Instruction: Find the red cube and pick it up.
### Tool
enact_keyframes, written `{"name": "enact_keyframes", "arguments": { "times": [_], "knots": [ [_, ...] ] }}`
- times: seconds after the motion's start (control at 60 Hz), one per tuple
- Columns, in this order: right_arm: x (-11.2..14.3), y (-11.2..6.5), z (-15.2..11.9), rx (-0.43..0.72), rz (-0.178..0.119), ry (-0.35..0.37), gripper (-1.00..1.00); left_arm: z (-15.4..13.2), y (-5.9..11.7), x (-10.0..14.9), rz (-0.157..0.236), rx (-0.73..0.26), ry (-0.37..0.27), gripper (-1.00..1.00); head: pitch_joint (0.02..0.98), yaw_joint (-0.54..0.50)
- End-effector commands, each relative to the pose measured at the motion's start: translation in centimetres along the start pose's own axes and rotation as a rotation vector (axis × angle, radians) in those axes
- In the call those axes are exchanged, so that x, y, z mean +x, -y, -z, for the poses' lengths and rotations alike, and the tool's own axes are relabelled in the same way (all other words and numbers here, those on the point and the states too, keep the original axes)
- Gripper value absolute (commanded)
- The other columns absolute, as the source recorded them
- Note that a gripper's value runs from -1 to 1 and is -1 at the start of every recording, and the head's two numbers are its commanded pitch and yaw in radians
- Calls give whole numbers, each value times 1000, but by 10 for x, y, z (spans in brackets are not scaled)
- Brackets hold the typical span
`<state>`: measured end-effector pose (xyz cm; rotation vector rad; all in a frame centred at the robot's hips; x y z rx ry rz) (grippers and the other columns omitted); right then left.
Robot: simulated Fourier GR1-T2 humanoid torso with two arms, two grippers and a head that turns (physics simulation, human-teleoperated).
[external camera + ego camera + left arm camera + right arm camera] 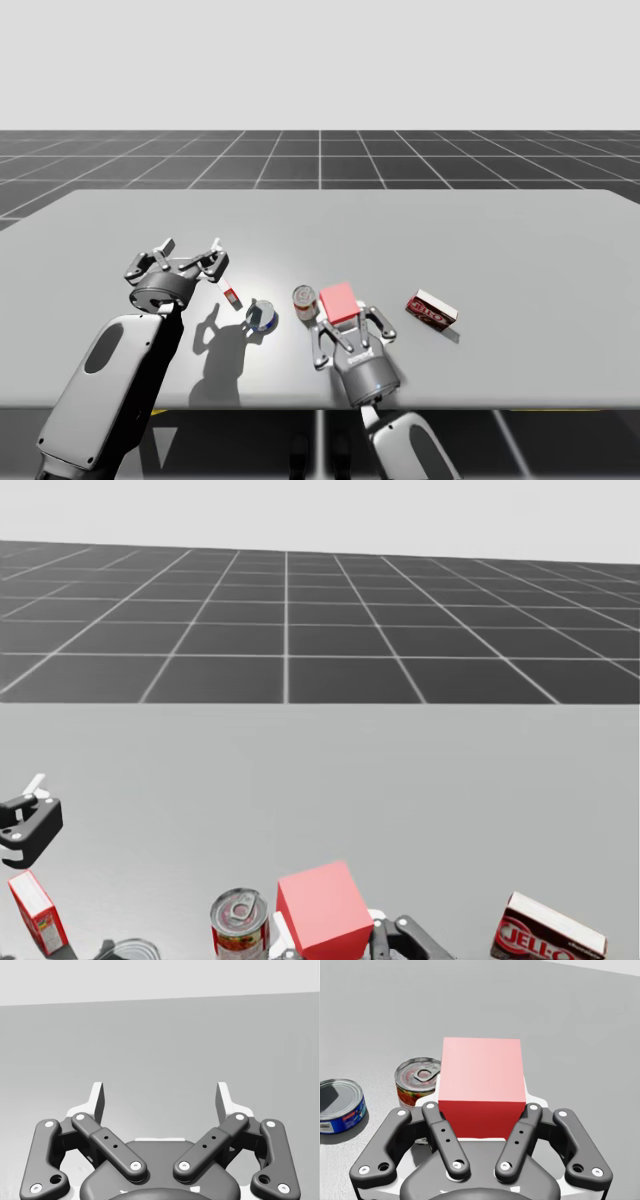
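Print shows on four things, all toward the near edge of the table (500, 230). Bold white lettering runs along the front of the flat dark red box (548, 938) at the right, and a red picture label wraps the tall can (416, 1082). The low can (340, 1106) has a blue label with small print, and the little red-and-white box (37, 912) toward the left has marks too small to read.

Looks matt and smooth on the red cube (481, 1072) and grey worktop (520, 230); gleams like bare metal atop the red-labelled round can (418, 1077).
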<state>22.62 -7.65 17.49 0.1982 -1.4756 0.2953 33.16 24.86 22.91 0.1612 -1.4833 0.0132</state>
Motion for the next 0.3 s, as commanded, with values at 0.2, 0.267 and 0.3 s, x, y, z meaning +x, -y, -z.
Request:
{"name": "enact_keyframes", "arguments": {
  "times": [0.2,0.267,0.3],
  "knots": [
    [99,23,-14,-121,-10,258,1000,0,-1,1,-5,8,5,-1000,474,-69],
    [112,24,-19,-123,-8,293,1000,0,-2,1,-5,10,5,-1000,475,-69],
    [119,24,-23,-125,-13,316,1000,0,-2,1,-6,11,5,-1000,474,-70]
  ]
}}
